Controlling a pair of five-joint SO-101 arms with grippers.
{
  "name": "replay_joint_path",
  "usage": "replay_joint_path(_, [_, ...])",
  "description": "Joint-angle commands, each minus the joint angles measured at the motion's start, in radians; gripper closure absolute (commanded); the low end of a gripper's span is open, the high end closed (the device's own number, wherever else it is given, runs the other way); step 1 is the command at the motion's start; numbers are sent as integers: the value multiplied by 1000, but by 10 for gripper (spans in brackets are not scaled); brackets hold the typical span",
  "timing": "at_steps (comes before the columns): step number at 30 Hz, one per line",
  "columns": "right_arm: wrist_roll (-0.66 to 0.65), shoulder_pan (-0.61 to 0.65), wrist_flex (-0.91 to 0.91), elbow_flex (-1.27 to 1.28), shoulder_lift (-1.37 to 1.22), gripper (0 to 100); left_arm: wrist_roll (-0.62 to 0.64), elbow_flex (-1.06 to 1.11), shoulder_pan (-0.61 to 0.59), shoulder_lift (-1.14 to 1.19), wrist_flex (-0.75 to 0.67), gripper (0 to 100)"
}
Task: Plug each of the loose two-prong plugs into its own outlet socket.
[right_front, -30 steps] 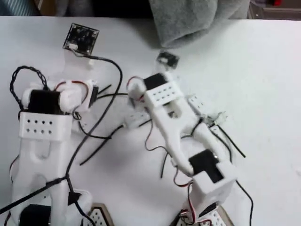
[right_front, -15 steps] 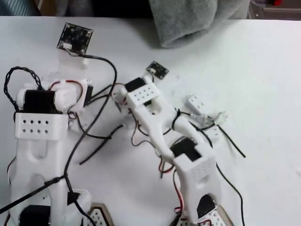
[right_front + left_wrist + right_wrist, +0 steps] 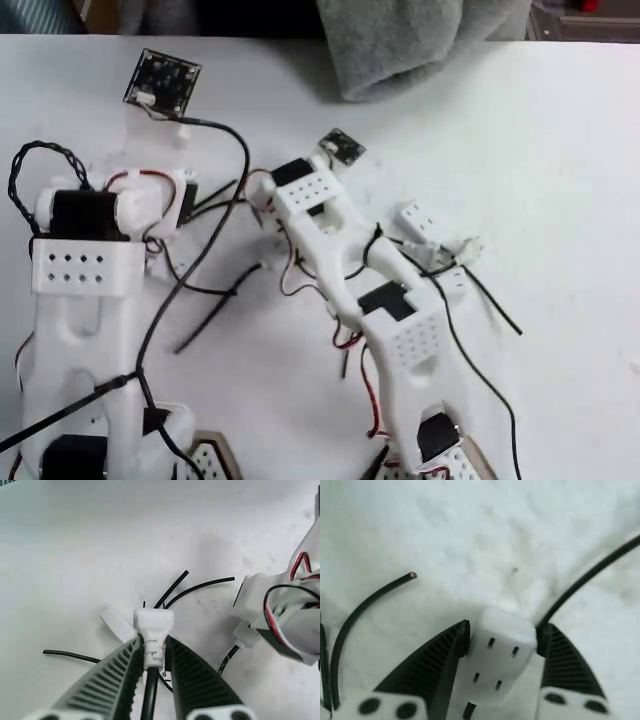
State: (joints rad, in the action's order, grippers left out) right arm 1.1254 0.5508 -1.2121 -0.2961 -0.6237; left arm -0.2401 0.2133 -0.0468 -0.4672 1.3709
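Each arm holds one part low over the white table (image 3: 560,150).
The left gripper (image 3: 152,644) pinches a white two-prong plug (image 3: 153,624); the right gripper (image 3: 503,628) clamps a white outlet block (image 3: 496,666). Farther off, another outlet block (image 3: 415,220) lies loose.

A white plug (image 3: 153,627) with a black cord is gripped between the fingers of the left gripper (image 3: 152,647). A white outlet block (image 3: 499,660) with pairs of slots is clamped in the right gripper (image 3: 502,632). A second outlet block (image 3: 417,221) is seen lying loose, and a second white plug (image 3: 462,250) is just beside it.
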Motion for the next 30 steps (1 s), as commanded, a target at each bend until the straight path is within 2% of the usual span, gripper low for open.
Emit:
replay_joint_path(1, [-61, -4, 35, -40, -2, 891, -8, -41, -10, 1, -5, 976])
replay_joint_path(6, [-74, -4, 10, -35, 2, 892, -9, -41, -10, 1, -5, 976])
replay_joint_path(14, [-358, 4, -182, -60, 41, 892, -9, -41, -10, 1, -5, 976])
replay_joint_path(22, [-431, 4, -182, -61, 16, 882, -9, -40, -10, 1, -5, 976])
replay_joint_path(24, [-431, 10, -173, -61, 8, 827, -9, -40, -10, 1, -5, 976])
replay_joint_path(30, [-431, 13, -205, -64, 71, 566, -9, -40, -5, 2, -5, 976])
